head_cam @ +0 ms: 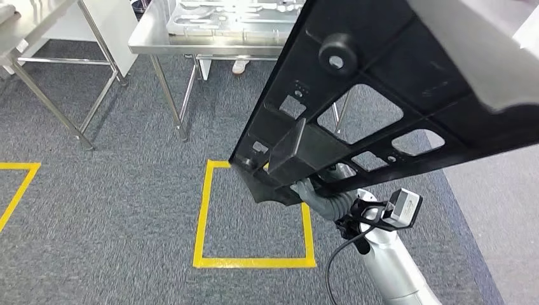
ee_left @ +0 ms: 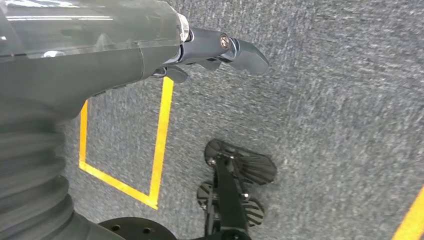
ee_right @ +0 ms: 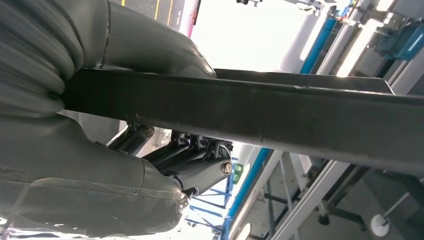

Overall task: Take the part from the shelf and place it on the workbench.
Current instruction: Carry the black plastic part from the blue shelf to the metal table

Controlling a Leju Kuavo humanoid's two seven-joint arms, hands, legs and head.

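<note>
A large black plastic part [head_cam: 381, 70] with several cut-out windows and a round knob hangs tilted close in front of me in the head view. My right hand [head_cam: 314, 190] grips its lower edge from beneath. In the right wrist view the dark fingers [ee_right: 195, 160] and the grey thumb clamp the part's black rim [ee_right: 280, 115]. The steel workbench [head_cam: 152, 35] stands ahead at the top of the head view, apart from the part. My left hand [ee_left: 215, 50] hangs over the carpet with its fingers apart and nothing in it.
A grey panel with moulded ridges lies on the workbench. A second steel table [head_cam: 38, 22] stands at the far left. A yellow taped square [head_cam: 254, 260] marks the grey carpet below the part. A person's shoe [head_cam: 240, 65] shows under the workbench.
</note>
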